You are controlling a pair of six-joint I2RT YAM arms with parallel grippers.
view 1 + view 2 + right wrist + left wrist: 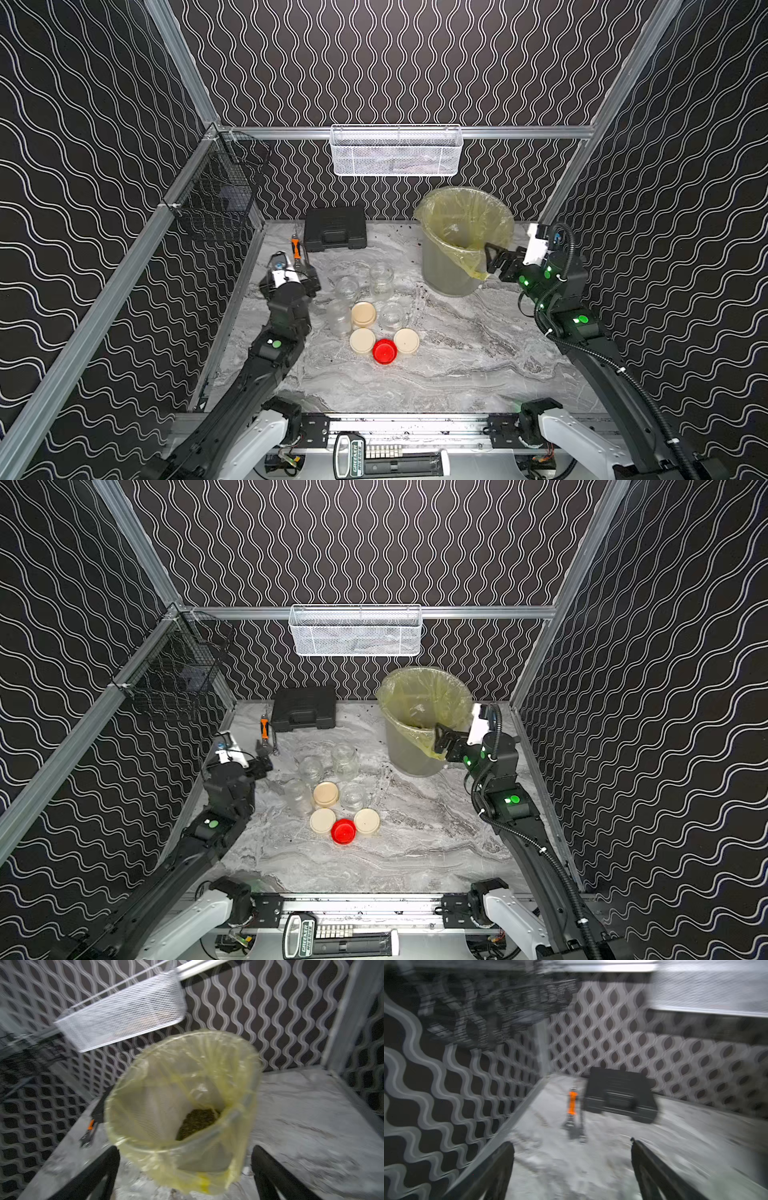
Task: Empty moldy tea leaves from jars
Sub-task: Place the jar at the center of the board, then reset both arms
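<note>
Jars (381,280) stand lidless beside my left gripper (570,1142), jaws wide and empty, while my right gripper (186,1148), wide too, faces the bucket (145,1088)

Pretty clearly a robot lab test booth, not anyone's kitchen: a small marble-look table (457,374) boxed in by aluminium frame rails (415,132) and wavy black wallpaper panels (395,62). The left arm (257,374) and right arm (602,361) are bolted along its front edge, and a white mesh basket (395,151) is hooked on the back rail.
</note>
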